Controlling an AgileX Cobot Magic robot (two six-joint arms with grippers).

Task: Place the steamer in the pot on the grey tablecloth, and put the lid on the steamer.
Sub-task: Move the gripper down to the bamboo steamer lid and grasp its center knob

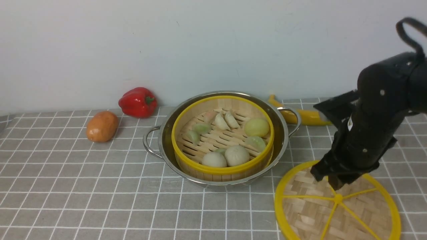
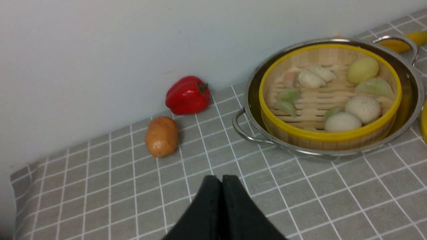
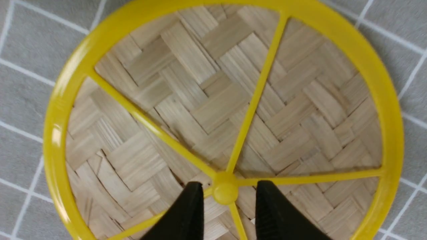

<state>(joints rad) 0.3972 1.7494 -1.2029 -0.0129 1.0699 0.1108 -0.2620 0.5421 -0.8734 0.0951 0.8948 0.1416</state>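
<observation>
Steamer (image 1: pixel 222 169) already sits in pot (image 1: pixel 282 133), mid table. Lid (image 1: pixel 310 206) flat at near right corner. Right tool (image 3: pixel 229 185) spread astride knob (image 3: pixel 225 194); should centre, lower, pinch firmly. Left tool (image 2: pixel 221 178) pressed together, moving.

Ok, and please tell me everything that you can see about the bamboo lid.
The lid is a flat round disc of woven pale bamboo strips, with a yellow rim, thin yellow spokes and a small yellow centre knob. It lies flat on the grey tablecloth, to the right of the pot, not yet on the steamer. The right tool hangs over it, jaws apart on either side of the knob, not gripping; whether its tips touch the weave I cannot tell.
</observation>
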